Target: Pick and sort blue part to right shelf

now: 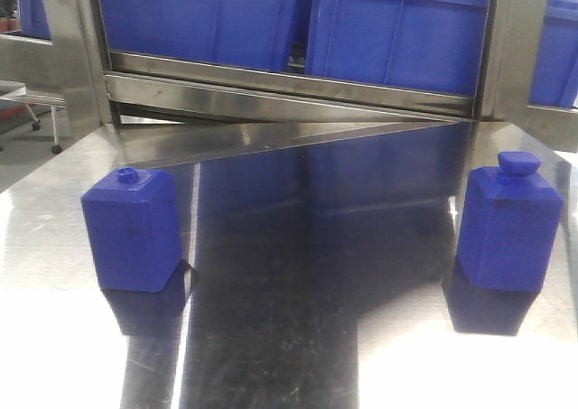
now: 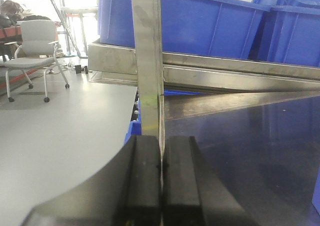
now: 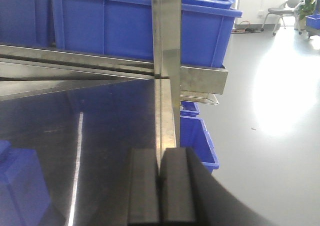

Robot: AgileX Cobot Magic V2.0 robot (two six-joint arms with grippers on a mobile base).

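Here the blue part (image 1: 510,228) stands upright, cap skyward; left gripper (image 2: 161,186) and right gripper (image 3: 160,186) jaws pressed together.

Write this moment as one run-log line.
left gripper: shut, empty | right gripper: shut, empty | blue part: upright on table, not picked

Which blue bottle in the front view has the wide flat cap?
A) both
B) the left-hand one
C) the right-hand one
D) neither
C: the right-hand bottle is topped by a wide flat cap, while the left-hand bottle has only a small round neck with a hole.
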